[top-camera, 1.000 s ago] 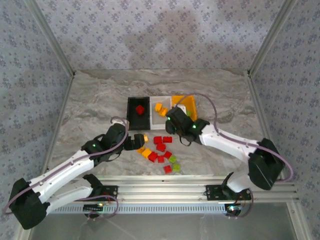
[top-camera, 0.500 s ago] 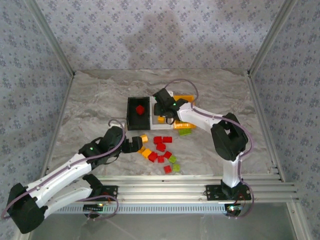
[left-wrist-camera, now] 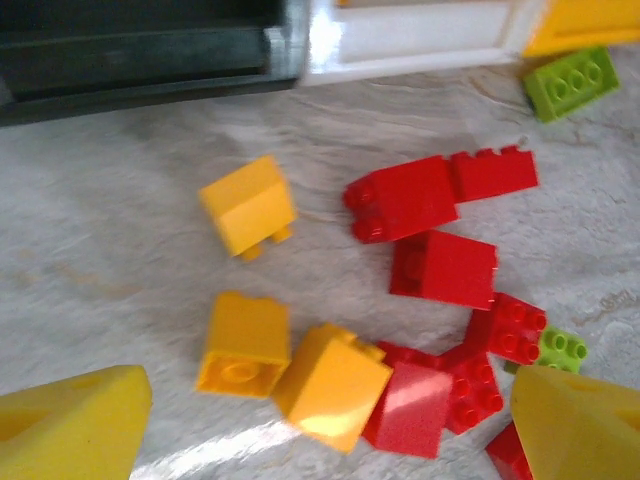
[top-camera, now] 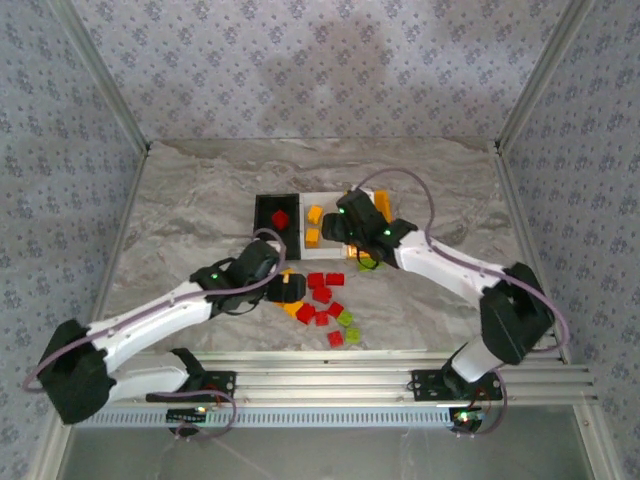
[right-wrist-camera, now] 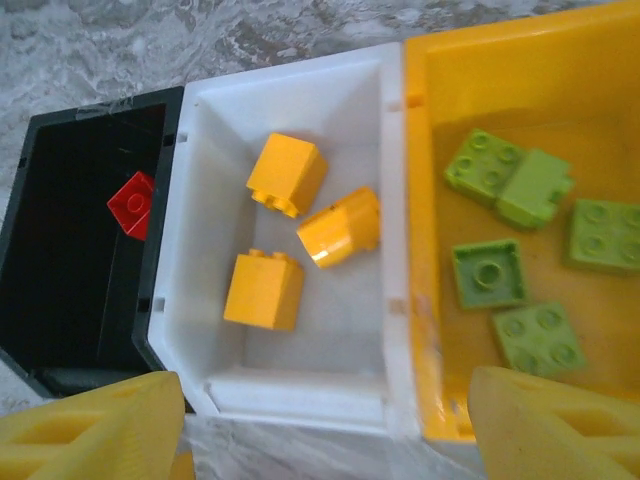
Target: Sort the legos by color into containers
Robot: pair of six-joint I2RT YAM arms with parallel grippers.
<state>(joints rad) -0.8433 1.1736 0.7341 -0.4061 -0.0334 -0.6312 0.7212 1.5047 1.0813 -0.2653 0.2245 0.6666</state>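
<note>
Loose legos lie on the table: red ones (left-wrist-camera: 443,268), three orange-yellow ones (left-wrist-camera: 243,343) and lime green ones (left-wrist-camera: 570,83). My left gripper (left-wrist-camera: 330,430) hangs open just above an orange-yellow brick (left-wrist-camera: 330,385), holding nothing; from above it (top-camera: 288,290) sits at the pile's left edge. My right gripper (right-wrist-camera: 325,435) stands open and empty over the near wall of the white bin (right-wrist-camera: 300,395). That bin holds three orange-yellow bricks (right-wrist-camera: 264,290). The black bin (right-wrist-camera: 60,300) holds one red brick (right-wrist-camera: 132,203). The orange bin (right-wrist-camera: 425,250) holds several green bricks (right-wrist-camera: 487,272).
The three joined bins (top-camera: 325,196) stand mid-table, beyond the pile of legos (top-camera: 322,293). A green brick (top-camera: 368,262) lies close to the orange bin, under my right arm. Bare marble lies to the left and right. Metal frame posts (top-camera: 105,90) rise at the table's sides.
My right gripper swung over the white bin, opened and drew back; a third orange-yellow brick now lies there. My left gripper moved right, over the orange-yellow bricks of the pile.
</note>
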